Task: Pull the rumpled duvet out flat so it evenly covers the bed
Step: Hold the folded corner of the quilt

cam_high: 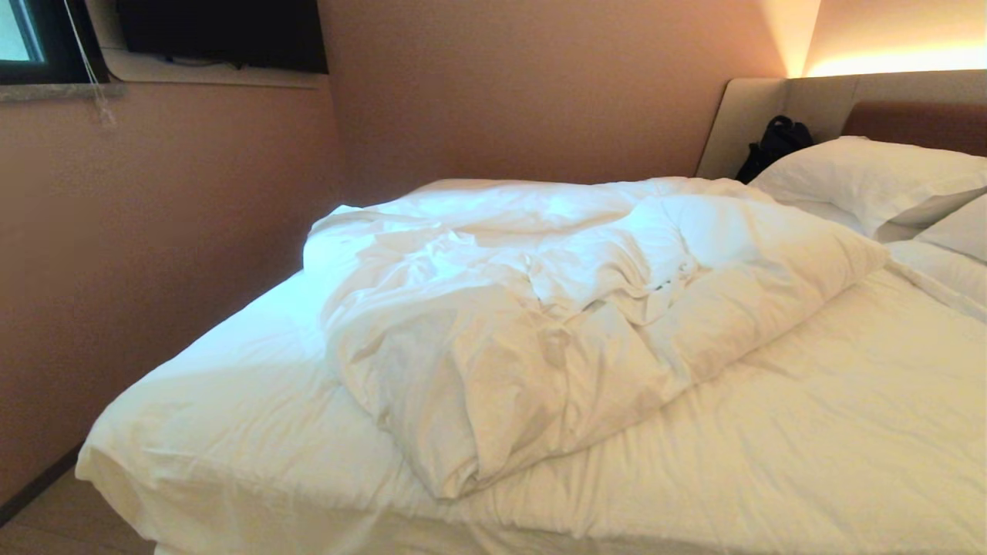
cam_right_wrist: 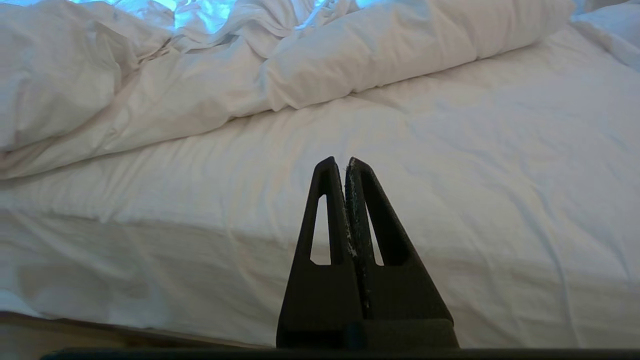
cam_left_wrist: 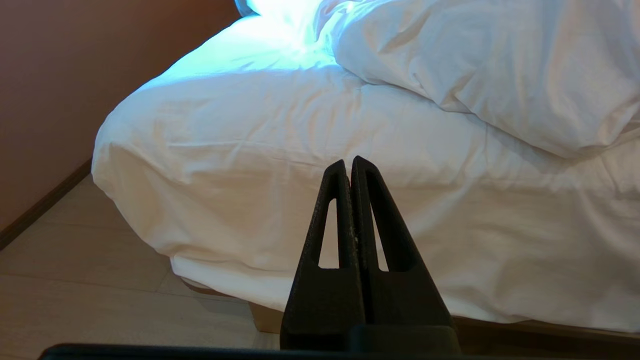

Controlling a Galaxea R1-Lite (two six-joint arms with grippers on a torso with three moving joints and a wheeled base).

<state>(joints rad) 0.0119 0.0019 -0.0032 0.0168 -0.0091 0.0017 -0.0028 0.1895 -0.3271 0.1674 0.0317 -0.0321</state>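
Observation:
The puffy white duvet [cam_high: 555, 308] lies bunched in a creased heap across the middle and far side of the bed [cam_high: 810, 432], leaving the near sheeted mattress bare. In the wrist views the duvet [cam_left_wrist: 500, 65] [cam_right_wrist: 300, 65] shows beyond the mattress edge. My left gripper [cam_left_wrist: 349, 162] is shut and empty, held off the bed's near corner above the floor. My right gripper [cam_right_wrist: 341, 162] is shut and empty too, pointing over the mattress side toward the duvet's fold. Neither arm appears in the head view.
White pillows [cam_high: 871, 181] rest against the beige headboard [cam_high: 771, 108] at the right, with a black bag [cam_high: 775, 142] in the corner. Brown walls [cam_high: 154, 231] close in on the left and back. A strip of pale floor [cam_left_wrist: 75, 290] runs beside the bed's corner.

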